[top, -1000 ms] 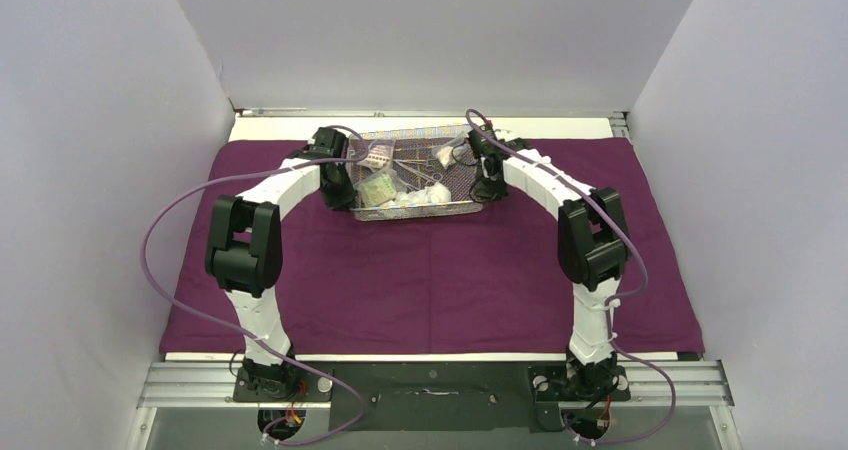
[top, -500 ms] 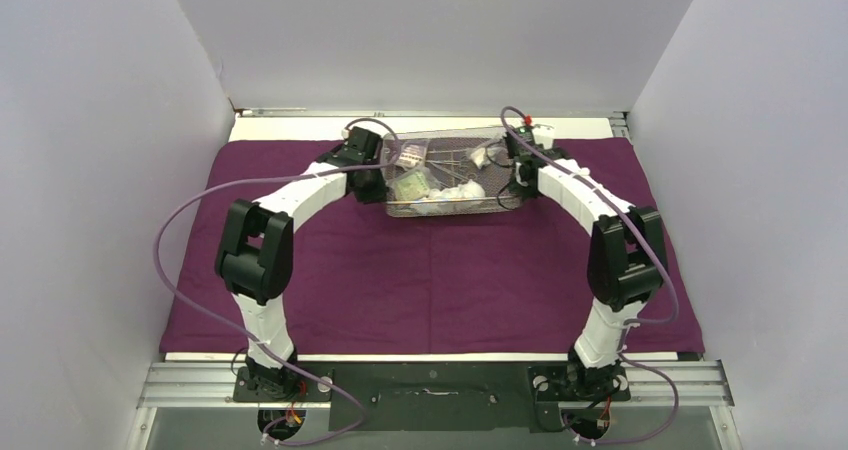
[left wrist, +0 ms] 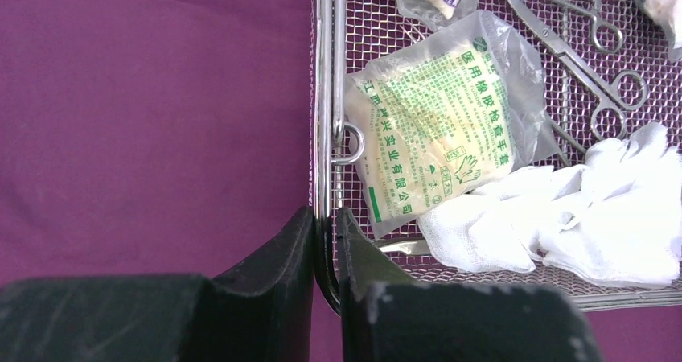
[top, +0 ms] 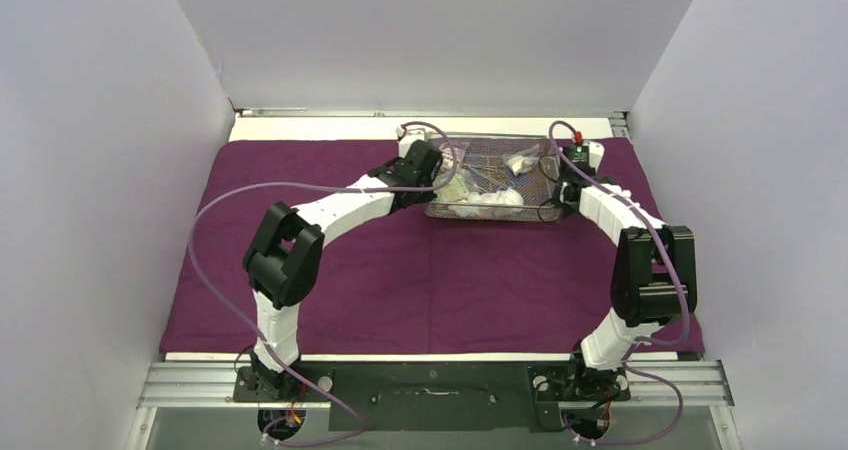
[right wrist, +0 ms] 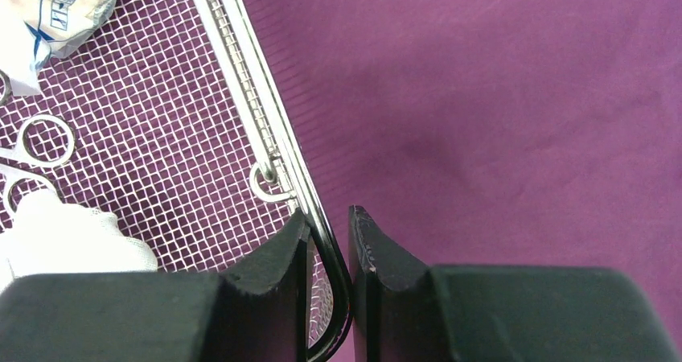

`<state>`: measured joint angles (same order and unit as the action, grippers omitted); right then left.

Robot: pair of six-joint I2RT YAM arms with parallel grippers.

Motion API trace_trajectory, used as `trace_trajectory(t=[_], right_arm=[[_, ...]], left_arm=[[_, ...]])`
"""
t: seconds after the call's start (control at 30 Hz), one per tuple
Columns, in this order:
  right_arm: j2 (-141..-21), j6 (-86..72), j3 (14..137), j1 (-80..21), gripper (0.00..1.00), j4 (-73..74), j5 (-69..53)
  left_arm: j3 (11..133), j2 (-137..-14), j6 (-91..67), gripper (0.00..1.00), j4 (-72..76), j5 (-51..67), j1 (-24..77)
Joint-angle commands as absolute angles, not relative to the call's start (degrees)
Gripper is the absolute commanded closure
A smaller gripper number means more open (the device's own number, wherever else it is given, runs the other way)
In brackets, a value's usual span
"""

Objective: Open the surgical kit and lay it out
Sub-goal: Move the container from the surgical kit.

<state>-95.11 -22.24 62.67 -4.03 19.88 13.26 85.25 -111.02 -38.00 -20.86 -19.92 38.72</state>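
Gripping, left gripper (left wrist: 326, 217): jaws were almost closed, pinching the rim wire at the left end of the wire-mesh tray (left wrist: 324, 96), with one finger outside the tray wall and one inside.
Gripping, right gripper (right wrist: 328, 221): jaws were almost closed around the rim wire at the tray's right end, again with one finger on each side of the wall.
Wire-mesh tray: it was held at both short ends between the two arms; whether its bottom touched anything could not be told.
Purple cloth (top: 430, 280): it lay flat beneath the tray, reaching well out from the tray to the left and the near side, and less to the right.
Printed packet (left wrist: 438, 137): clear plastic with green print, it lay just inside the tray's left end.
Gauze wads (left wrist: 563, 217): white and crumpled, they sat along the tray's near wall, touching the printed packet.
Forceps (left wrist: 595, 80): ring-handled steel, they lay on the tray's mesh floor beyond the gauze.
Second packet (right wrist: 56, 8): it lay in the tray's far right part.
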Motion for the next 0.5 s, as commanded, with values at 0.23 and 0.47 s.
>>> trace_trajectory(t=[0.23, 0.47], right_arm=[[-96.77, -17.26, 64.98, 5.61, 0.95, 2.48, 14.25], [-99.14, -14.39, 65.65, 6.64, 0.95, 2.75, 11.53]], left_arm=[[95.92, -118.0, -33.57, 1.0, -17.82, -18.86, 40.8], [93.53, -118.3, -34.44, 1.0, -19.24, -16.98, 41.28]])
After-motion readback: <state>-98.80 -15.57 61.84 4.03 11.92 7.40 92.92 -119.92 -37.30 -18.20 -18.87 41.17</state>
